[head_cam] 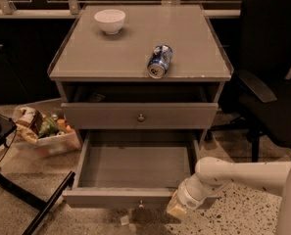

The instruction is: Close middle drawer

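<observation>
The middle drawer is pulled far out of the grey cabinet and shows its bare grey inner floor. Its flat front faces me low in the view, with a small round knob at centre. My gripper is at the end of the white arm, which reaches in from the right. It sits low against the right end of the drawer's front, right of the knob.
Above, another drawer with a knob stands slightly out. On the cabinet top are a white bowl and a blue can lying on its side. A black office chair is at the right, a box of snacks on the floor at the left, and a black frame at the lower left.
</observation>
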### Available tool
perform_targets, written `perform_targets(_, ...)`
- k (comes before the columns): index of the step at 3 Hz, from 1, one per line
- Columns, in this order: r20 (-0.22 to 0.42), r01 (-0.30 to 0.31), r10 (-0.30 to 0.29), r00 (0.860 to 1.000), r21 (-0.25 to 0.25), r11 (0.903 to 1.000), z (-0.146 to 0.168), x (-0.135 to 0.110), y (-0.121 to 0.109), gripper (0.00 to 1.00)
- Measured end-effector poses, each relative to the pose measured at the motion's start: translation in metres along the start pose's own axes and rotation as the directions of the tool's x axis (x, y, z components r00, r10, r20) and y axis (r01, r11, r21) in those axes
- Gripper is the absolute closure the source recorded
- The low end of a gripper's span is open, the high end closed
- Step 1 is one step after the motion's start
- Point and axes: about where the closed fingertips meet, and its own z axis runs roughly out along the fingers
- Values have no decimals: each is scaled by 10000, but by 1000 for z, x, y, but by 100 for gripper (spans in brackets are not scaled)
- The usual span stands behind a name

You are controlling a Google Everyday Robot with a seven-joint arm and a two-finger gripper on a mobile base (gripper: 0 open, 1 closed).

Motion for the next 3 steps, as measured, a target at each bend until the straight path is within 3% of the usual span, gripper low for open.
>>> perform_targets(2, 192, 324, -335, 9993, 552, 9979, -1, -7, -12, 11)
perform_targets(3, 264, 497, -516, 9983, 693, 9964, 1, -10, -16, 0)
